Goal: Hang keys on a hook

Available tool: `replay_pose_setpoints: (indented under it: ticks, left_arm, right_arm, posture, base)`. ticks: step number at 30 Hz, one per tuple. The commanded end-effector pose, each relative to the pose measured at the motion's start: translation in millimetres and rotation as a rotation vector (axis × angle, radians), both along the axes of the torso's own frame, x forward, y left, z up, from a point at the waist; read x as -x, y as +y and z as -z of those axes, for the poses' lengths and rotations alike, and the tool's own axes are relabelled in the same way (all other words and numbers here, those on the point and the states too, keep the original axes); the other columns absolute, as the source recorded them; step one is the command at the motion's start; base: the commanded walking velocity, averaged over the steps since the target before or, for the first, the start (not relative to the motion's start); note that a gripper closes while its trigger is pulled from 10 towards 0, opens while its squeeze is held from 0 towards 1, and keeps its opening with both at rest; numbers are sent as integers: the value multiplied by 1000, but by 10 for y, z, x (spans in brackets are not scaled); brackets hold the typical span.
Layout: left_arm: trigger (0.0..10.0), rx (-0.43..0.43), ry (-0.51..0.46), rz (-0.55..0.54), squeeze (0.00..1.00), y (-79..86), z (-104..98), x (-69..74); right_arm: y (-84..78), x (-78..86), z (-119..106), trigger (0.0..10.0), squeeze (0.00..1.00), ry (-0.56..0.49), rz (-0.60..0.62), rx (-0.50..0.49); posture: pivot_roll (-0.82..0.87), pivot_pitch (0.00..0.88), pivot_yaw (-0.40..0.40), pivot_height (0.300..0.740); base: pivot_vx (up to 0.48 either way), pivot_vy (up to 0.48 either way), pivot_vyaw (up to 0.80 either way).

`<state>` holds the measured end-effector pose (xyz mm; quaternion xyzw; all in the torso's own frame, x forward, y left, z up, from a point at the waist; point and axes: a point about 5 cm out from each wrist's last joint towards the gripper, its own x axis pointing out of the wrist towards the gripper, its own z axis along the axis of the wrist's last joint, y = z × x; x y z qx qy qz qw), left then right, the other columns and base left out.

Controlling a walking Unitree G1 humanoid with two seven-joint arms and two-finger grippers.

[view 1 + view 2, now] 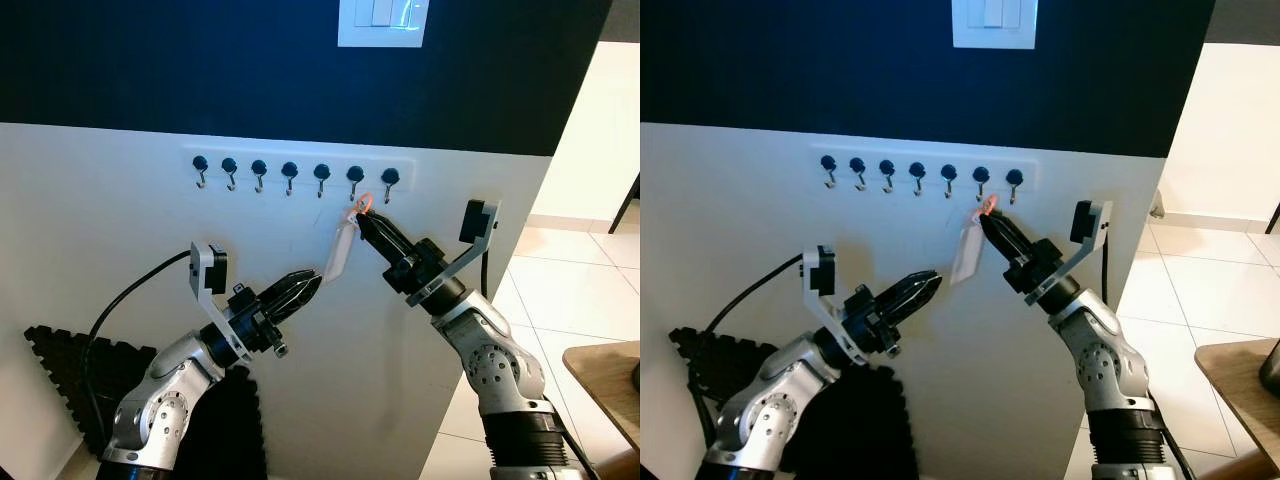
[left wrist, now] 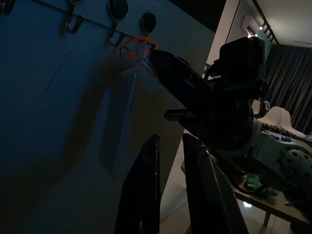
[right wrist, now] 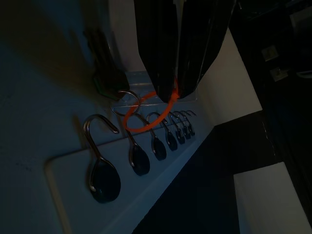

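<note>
A white rail (image 1: 300, 170) with several black-capped metal hooks is fixed to the white wall panel. My right gripper (image 1: 362, 218) is shut on an orange key loop (image 1: 364, 203), held at the second hook from the right (image 1: 354, 180). In the right wrist view the orange loop (image 3: 141, 117) lies across that hook's tip (image 3: 127, 100). A pale tag (image 1: 342, 250) hangs from the loop against the wall. My left gripper (image 1: 315, 278) points at the tag's lower end, its fingers (image 2: 146, 195) close together and holding nothing.
A white light switch (image 1: 383, 22) sits on the dark upper wall. A black foam mat (image 1: 70, 365) leans at the lower left. The wall panel ends at the right, beyond it tiled floor (image 1: 570, 280) and a wooden table corner (image 1: 610, 380).
</note>
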<state>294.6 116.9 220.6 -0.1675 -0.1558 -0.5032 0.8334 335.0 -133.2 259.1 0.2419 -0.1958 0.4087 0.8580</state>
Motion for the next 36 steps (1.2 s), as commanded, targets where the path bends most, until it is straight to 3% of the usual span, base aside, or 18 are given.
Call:
replay_pose_setpoints:
  ticks: [1,13,24,36]
  left_arm:
    - [10000,-9,-20,16,0,-38,-22,12]
    - [10000,-21,-13,19,0,-46,-1,25]
    - [10000,-26,-4,22,0,-42,15,17]
    - [10000,-32,0,19,0,-36,23,21]
  right_arm:
    - [-13,16,-14,10000,0,-18,-15,-22]
    - [-112,90,-52,10000,0,-73,-3,-88]
    - [-245,110,25,10000,0,-40,47,-103]
    - [-234,119,97,10000,0,-12,39,-106]
  posture:
    - [8,49,13,740]
    - [8,51,15,740]
    - [5,53,21,740]
    - [10,57,20,740]
  base:
    - [0,0,0]
    - [0,0,0]
    - [0,0,0]
    - [0,0,0]
